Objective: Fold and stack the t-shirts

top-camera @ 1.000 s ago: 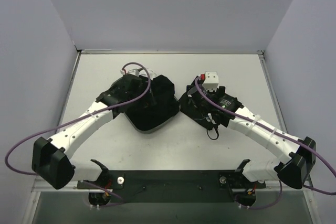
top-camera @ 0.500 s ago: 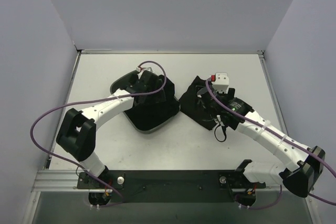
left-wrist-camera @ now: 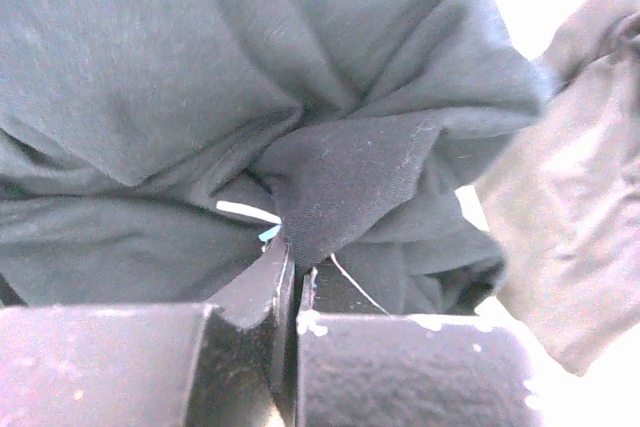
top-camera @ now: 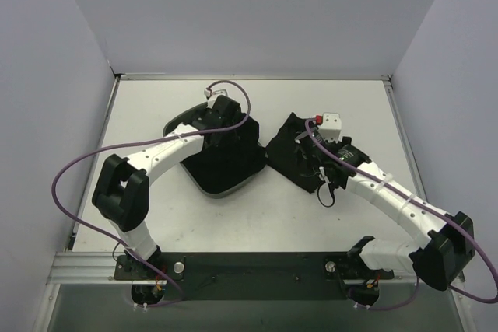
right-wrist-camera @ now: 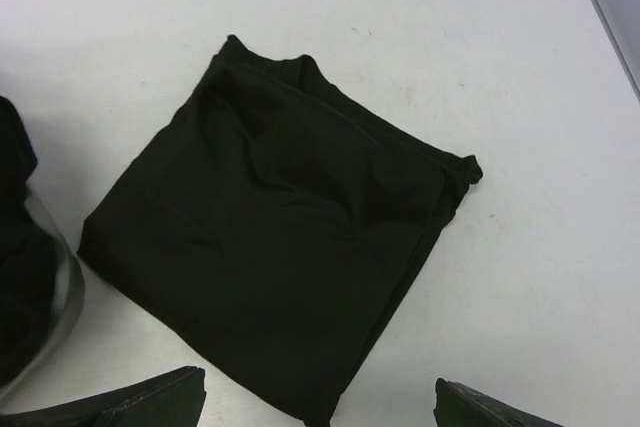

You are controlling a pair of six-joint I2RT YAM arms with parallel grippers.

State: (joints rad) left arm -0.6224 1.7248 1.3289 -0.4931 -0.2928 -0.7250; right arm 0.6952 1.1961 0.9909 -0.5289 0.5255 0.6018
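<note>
Crumpled black t-shirts (top-camera: 229, 162) fill the grey-green tray (top-camera: 220, 191) left of centre. My left gripper (top-camera: 226, 131) is down in that pile. In the left wrist view it (left-wrist-camera: 294, 265) is shut on a raised fold of black cloth (left-wrist-camera: 340, 182), beside a small blue mark (left-wrist-camera: 268, 234) and a white label (left-wrist-camera: 246, 211). A folded black t-shirt (right-wrist-camera: 285, 247) lies flat on the table to the tray's right, also seen from above (top-camera: 286, 153). My right gripper (right-wrist-camera: 318, 409) hovers open above its near corner, nothing between the fingers (right-wrist-camera: 150, 402).
The tray's rim (right-wrist-camera: 62, 292) almost touches the folded shirt's left corner. White table (top-camera: 342, 106) surrounds both, bounded by grey walls at the back and sides. Purple cables loop off both arms.
My left gripper has closed on a fold of the piled t-shirts after reaching a little farther over the tray. The right arm drifted slightly rightward, jaws still wide.
</note>
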